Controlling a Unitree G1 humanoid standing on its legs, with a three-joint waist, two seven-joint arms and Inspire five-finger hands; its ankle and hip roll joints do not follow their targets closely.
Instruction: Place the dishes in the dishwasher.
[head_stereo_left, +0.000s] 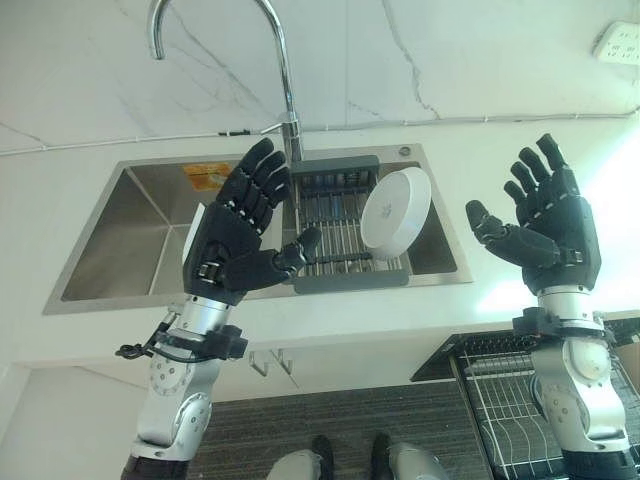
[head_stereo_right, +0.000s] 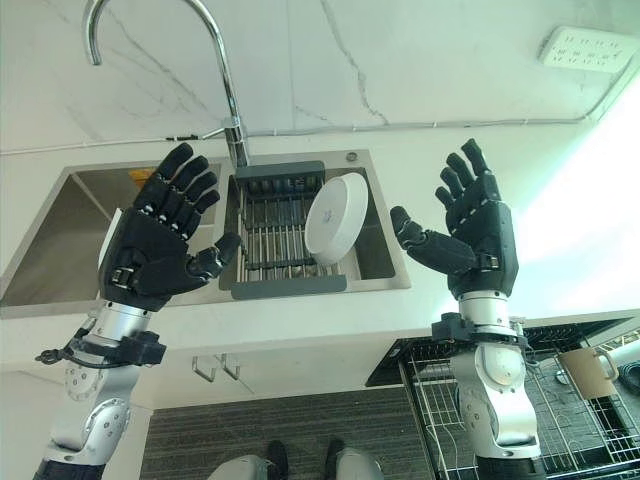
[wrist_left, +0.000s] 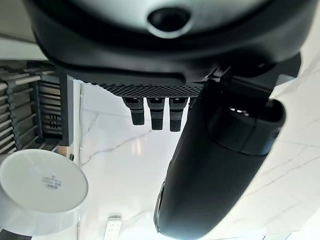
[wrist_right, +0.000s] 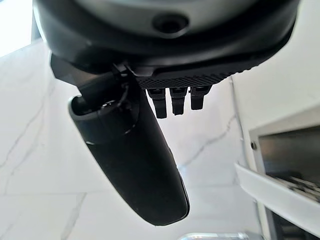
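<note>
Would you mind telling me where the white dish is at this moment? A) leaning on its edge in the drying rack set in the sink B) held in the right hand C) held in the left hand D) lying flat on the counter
A: the white dish leans on its edge in the drying rack in the sink, while the left hand and right hand are raised, open and empty.

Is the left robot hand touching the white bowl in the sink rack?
Apart. In the right eye view, the left robot hand is raised open with rack bars showing between its thumb and the white bowl.
</note>
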